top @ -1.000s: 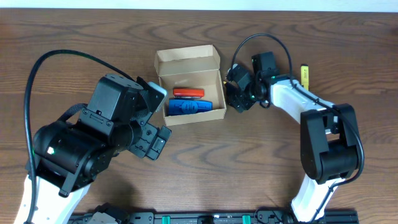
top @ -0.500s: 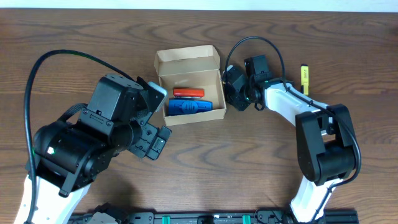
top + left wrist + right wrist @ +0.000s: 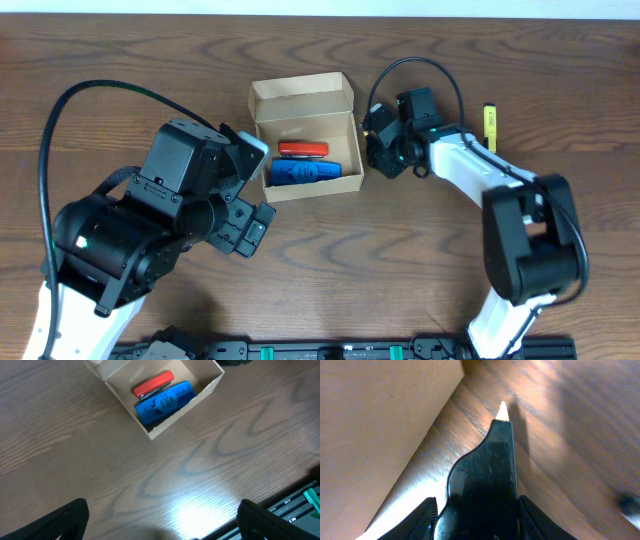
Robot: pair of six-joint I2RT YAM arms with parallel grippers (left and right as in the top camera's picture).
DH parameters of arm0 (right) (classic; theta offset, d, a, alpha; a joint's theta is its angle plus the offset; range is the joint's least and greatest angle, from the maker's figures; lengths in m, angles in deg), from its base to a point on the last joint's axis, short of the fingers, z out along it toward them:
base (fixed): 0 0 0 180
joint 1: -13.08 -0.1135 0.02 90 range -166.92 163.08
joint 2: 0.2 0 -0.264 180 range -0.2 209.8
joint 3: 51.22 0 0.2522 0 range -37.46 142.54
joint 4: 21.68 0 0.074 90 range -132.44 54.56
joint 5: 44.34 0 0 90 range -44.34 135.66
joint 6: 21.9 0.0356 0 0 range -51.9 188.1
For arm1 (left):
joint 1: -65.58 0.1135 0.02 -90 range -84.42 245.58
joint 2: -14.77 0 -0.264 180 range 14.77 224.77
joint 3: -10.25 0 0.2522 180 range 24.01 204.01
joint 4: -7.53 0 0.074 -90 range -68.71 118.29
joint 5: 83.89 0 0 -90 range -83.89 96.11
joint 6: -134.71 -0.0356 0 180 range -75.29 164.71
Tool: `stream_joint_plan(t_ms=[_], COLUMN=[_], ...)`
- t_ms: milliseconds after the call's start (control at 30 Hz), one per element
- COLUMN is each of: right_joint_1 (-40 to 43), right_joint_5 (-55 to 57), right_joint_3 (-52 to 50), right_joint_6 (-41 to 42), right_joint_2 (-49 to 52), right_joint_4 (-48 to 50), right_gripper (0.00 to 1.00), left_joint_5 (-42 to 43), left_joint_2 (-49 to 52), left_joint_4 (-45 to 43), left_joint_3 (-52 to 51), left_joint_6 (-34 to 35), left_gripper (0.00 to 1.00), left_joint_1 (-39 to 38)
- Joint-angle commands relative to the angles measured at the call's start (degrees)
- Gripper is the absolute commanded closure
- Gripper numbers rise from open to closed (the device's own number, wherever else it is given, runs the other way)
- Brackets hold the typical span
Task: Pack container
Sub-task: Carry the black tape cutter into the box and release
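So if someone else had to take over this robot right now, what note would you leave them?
Left gripper: open, holding nothing, off to the container's side.
Right gripper: looks shut, close beside the container's right wall. A small pale tip shows at its end; I cannot tell what it is.
Container: lid flap open, with a red item and a blue item inside.
Left to do: a yellow marker lies outside the container, beyond the right arm. The lid is not yet closed.
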Motion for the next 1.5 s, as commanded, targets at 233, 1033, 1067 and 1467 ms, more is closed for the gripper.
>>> stream_joint_plan(t_ms=[233,1033,1067,1467], right_joint_1=[-2.25,-18.16,-18.16,-18.38], right_joint_5=[3.41,-13.99,-14.49,-15.78], right_joint_3=[2.54,2.54,2.54,2.54], right_joint_6=[1.49,-13.22,-14.34,-24.65], right_joint_2=[-21.77,-8.31,-7.61,-3.54], right_joint_4=[-1.51,9.70,9.77,6.16], right_gripper=[0.69,0.74,0.73,0.69], left_joint_5=[0.31,0.33,0.33,0.31], left_joint_2=[0.11,0.11,0.11,0.11], left_joint_4=[0.11,0.11,0.11,0.11], left_joint_3=[-0.17,-0.17,-0.17,-0.17], left_joint_6=[0.68,0.66,0.66,0.68], left_gripper=[0.05,0.05,0.05,0.05], left_joint_1=[0.35,0.35,0.35,0.35])
